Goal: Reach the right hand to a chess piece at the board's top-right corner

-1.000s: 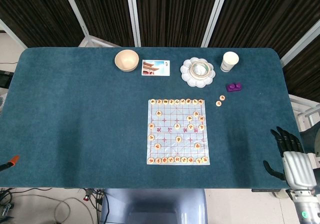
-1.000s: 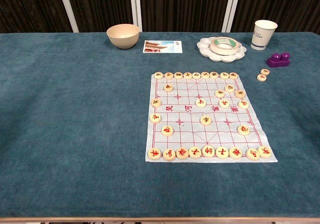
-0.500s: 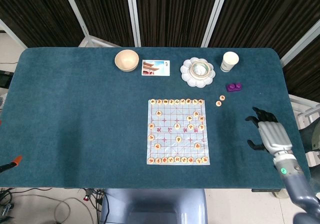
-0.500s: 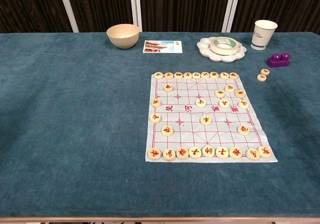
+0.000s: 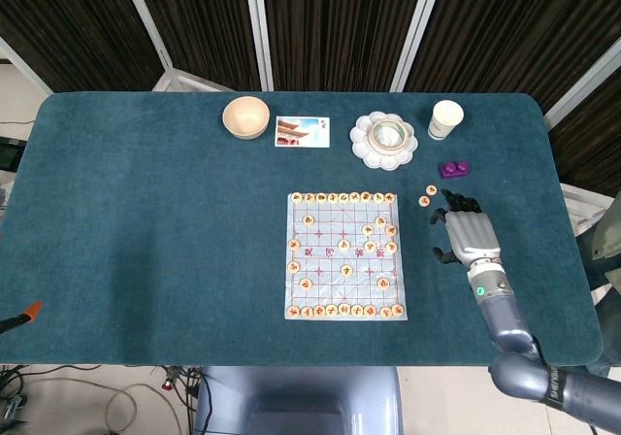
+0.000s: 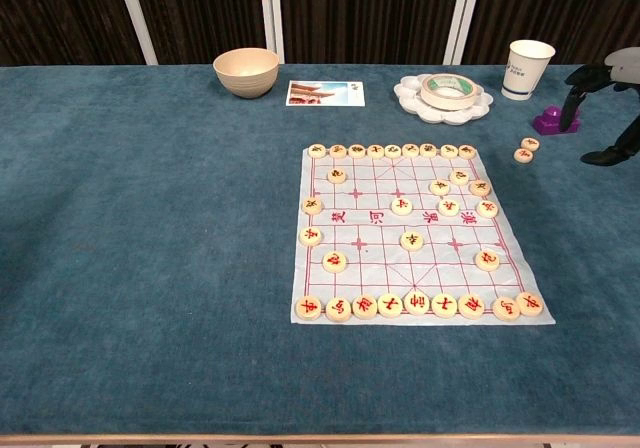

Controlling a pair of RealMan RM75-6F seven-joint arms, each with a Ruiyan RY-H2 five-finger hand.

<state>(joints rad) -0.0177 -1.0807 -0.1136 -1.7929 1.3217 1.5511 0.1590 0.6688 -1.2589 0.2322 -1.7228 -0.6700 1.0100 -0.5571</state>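
Chess piece (image 5: 389,198) of the task lies flat at the board's (image 5: 344,256) top-right corner, the last disc in the top row; round, it has no long axis, and its marking is too small to read. In the head view, two loose discs (image 5: 427,195) lie just right of that corner. One right hand (image 5: 472,236) hovers right of the board, near the loose discs, fingers spread and pointing away from the robot, holding nothing. Beyond the board stand one bowl (image 5: 245,117), one card (image 5: 302,131), one flower-shaped dish (image 5: 383,140), one paper cup (image 5: 445,118) and one purple block (image 5: 453,169).

In the chest view, the corner piece (image 6: 467,151) sits at the board's (image 6: 380,238) far right end. Dark fingers (image 6: 612,155) show at the frame's right edge, beside the purple block (image 6: 553,120), apart from the two loose discs (image 6: 526,149).
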